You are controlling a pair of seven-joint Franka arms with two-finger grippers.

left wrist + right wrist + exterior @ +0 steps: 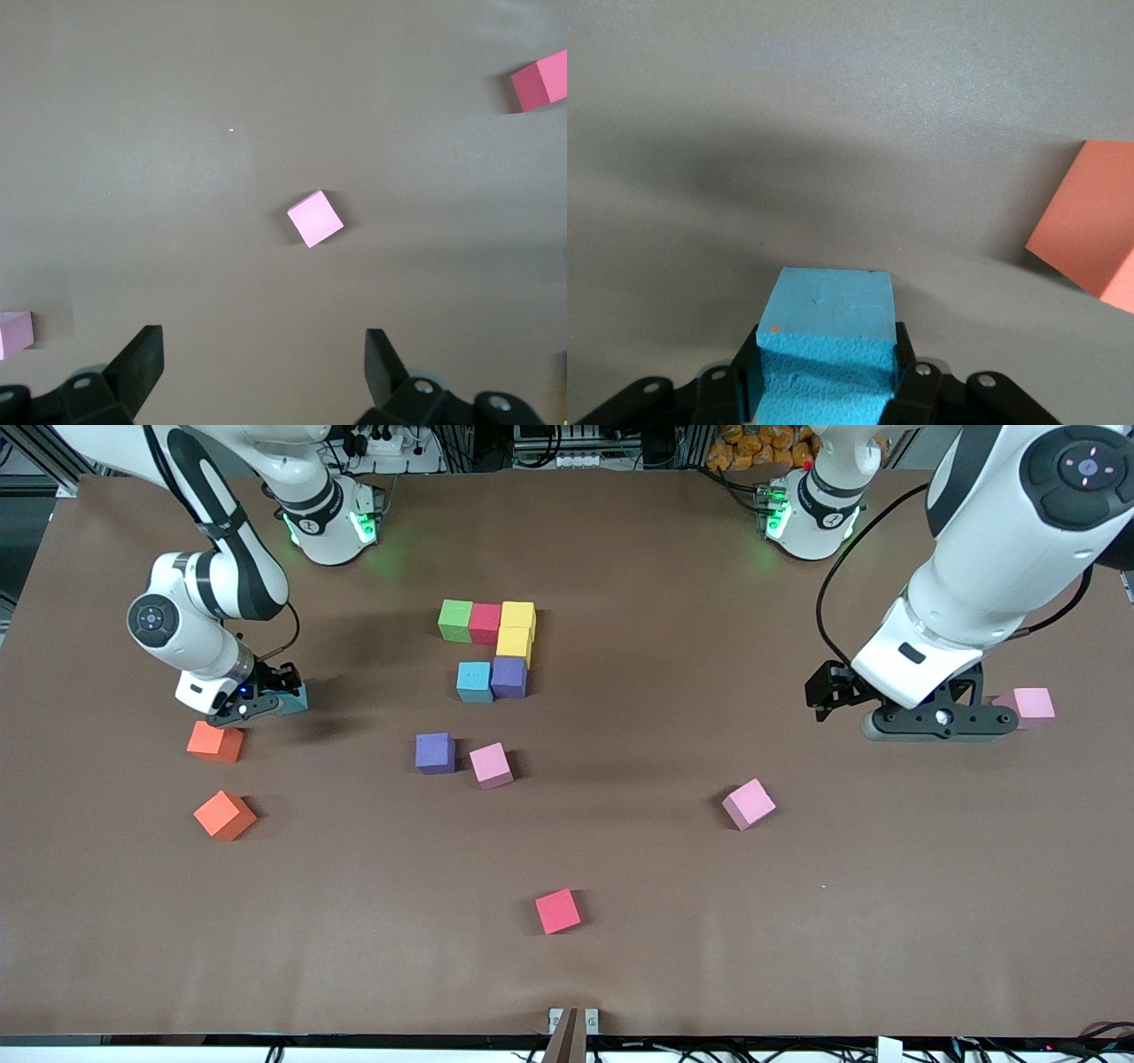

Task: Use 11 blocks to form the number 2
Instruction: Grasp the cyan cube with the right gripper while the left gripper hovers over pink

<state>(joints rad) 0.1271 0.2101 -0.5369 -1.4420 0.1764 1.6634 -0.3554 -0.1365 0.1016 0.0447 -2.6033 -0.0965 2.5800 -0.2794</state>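
Observation:
The partial number 2 lies mid-table: green [455, 620], red [485, 623] and yellow [518, 614] blocks in a row, a second yellow [514, 643], then light blue [475, 681] beside purple [509, 677]. My right gripper [276, 700] [826, 372] is low at the right arm's end, shut on another light blue block [295, 699] [827, 341]. Loose blocks: purple [435, 753], pink [491, 765], pink [749, 803] [315, 218] and pink [1033, 702] [15, 335]. My left gripper [939, 724] [263, 354] hangs open beside that last pink block, holding nothing.
Two orange cubes [215, 741] [225, 815] lie just nearer the front camera than my right gripper; one [1090, 226] shows close to the held block. A red cube [558, 911] [540, 81] sits alone toward the table's front edge.

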